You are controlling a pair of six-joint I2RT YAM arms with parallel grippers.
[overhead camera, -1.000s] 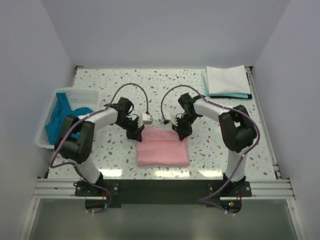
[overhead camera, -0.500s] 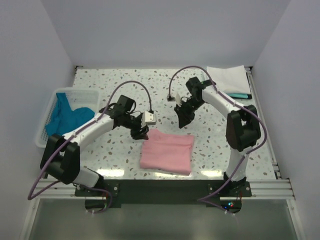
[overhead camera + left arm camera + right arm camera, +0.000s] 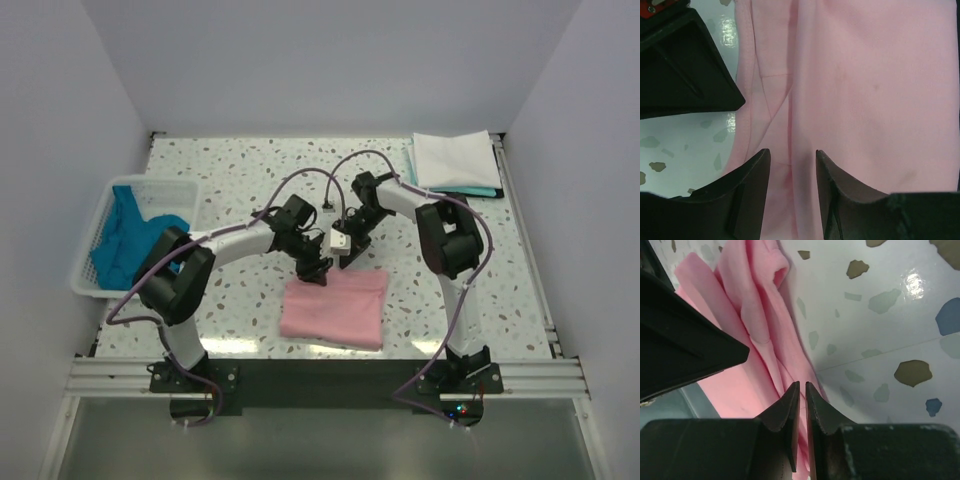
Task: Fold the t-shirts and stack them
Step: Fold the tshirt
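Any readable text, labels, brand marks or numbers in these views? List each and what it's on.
No text can be read anywhere.
Red patch in the corner of the left wrist view: pale marks, too blurred to read.
Pink t-shirt, white folded t-shirt, basket: no print visible.

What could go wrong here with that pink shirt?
The left tool and right tool sit very close together at the far edge of the shirt, so they might bump. The layers there look loose and bunched; a pinch could catch only the top one, and lifting might undo the fold.
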